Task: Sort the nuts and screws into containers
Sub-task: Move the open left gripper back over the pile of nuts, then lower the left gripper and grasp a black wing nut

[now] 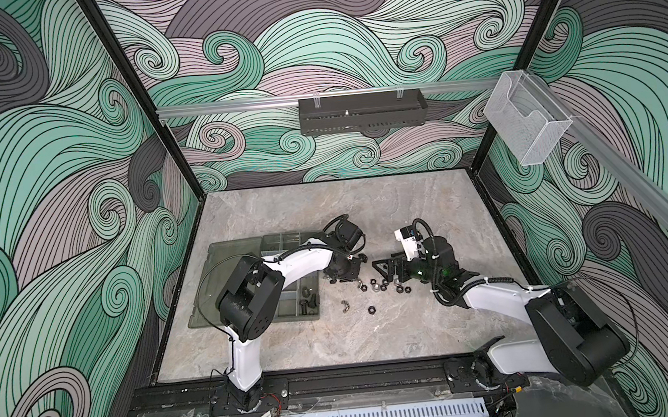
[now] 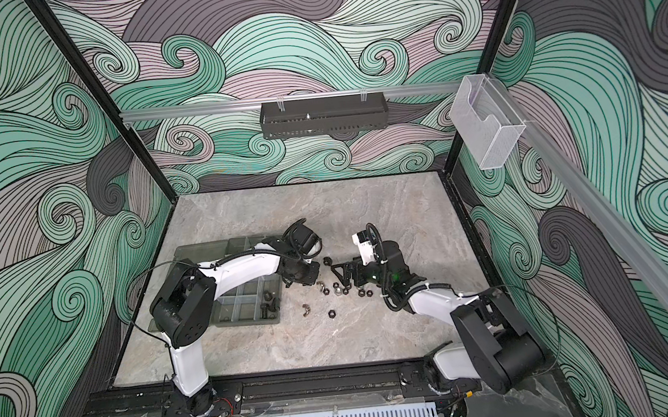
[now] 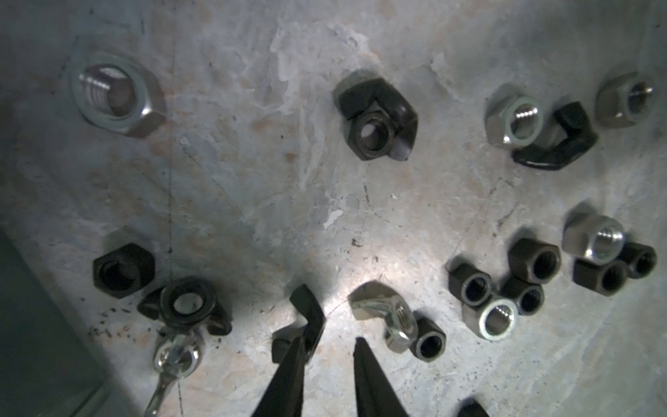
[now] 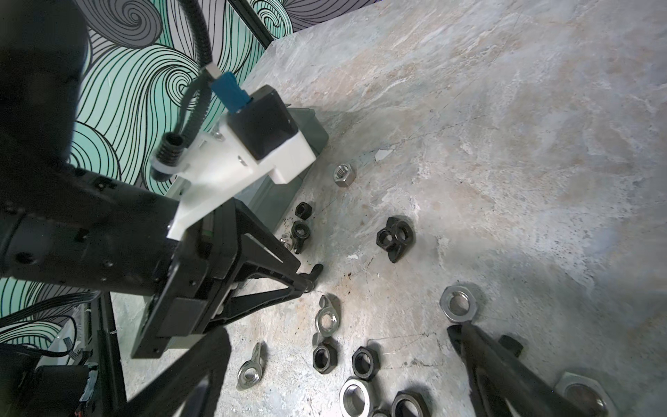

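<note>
Left pincer (image 3: 329,339) hangs low over the grey marbled desk (image 1: 324,210), its jaws narrowly parted above bare surface and gripping nothing. A black winged nut (image 3: 306,314) lies against one fingertip (image 3: 297,346). Right pincer (image 1: 385,269) stands wide open and empty among the scattered black and silver hex nuts (image 3: 505,296). Small black hex-headed screws (image 1: 306,304) lie in a near corner compartment of the translucent grey-green organizer box (image 1: 284,318), under the left arm.

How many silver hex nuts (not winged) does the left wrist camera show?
5: large nut alone; two nuts flanking a black piece; another nut touching a black pair; last nut touching a black cluster. More may lie outside this view.
</note>
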